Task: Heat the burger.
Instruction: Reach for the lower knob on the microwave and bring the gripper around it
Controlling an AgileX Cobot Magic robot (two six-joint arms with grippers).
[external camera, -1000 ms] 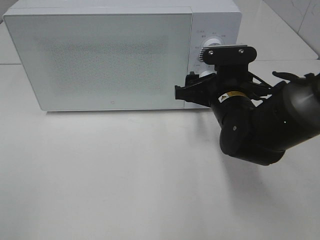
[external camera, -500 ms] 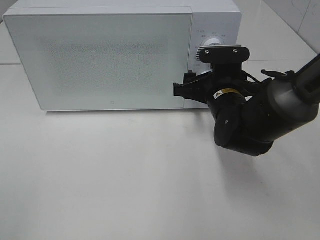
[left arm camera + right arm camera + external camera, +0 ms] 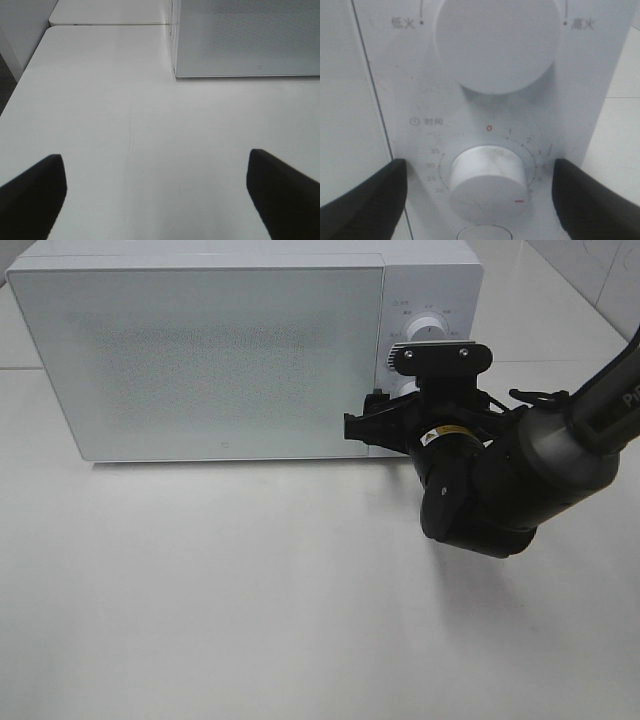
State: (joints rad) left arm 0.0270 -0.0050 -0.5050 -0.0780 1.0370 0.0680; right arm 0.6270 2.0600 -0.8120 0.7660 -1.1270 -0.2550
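step: timer setting | right hand (image 3: 480, 197) stood apart, flanking timer knob (image 3: 487, 182) untouched | left hand (image 3: 157, 195) apart above worktop (image 3: 125, 115) | burger unseen, probably behind shut microwave door (image 3: 200, 360) | advice: centre, close squarely, twist gently

A white matte table (image 3: 250, 590) spreads beneath and ahead of the left fingers (image 3: 30, 195). It is lit softly and evenly, with only faint shadows. Far ahead of those fingers, a thin seam (image 3: 110, 24) separates it from a 2nd white tabletop (image 3: 110, 10). Out past 1 finger, the table edge meets dark floor (image 3: 4, 90) and a pale wall panel (image 3: 22, 30). The microwave stands at the table's far corner.
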